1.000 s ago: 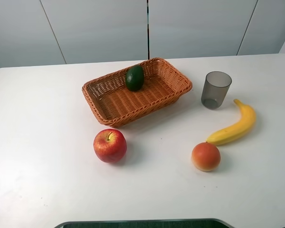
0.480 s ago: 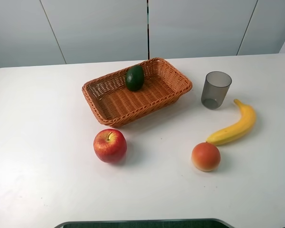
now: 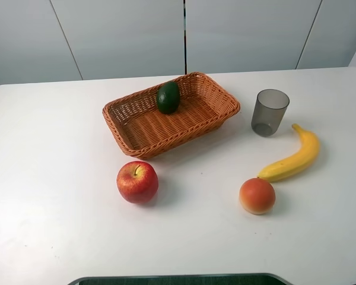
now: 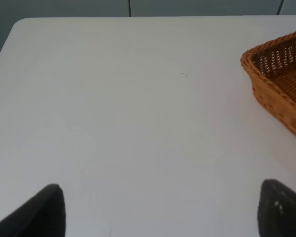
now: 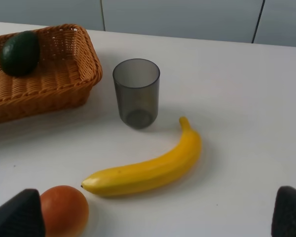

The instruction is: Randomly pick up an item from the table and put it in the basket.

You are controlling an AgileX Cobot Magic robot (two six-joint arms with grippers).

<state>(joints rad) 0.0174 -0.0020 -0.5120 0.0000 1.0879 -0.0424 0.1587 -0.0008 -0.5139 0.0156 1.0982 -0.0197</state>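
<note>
The avocado [image 3: 168, 97] lies in the wicker basket [image 3: 143, 132], leaning against its far rim. Only its dark green skin shows; the cut face is hidden. It also shows in the right wrist view [image 5: 20, 53] inside the basket [image 5: 54, 84]. Neither arm appears in the exterior high view. My left gripper [image 4: 163, 217] is open and empty over the bare white table [image 3: 59, 148], with a corner of the basket [image 4: 276, 94] off to one side. My right gripper [image 5: 153, 222] is open and empty, back from the banana.
A red apple [image 3: 137, 181] stands in front of the basket. A grey translucent cup [image 3: 269, 111], a banana [image 3: 293, 157] and an orange-pink round fruit [image 3: 257, 195] sit on the right. A dark edge runs along the table's front.
</note>
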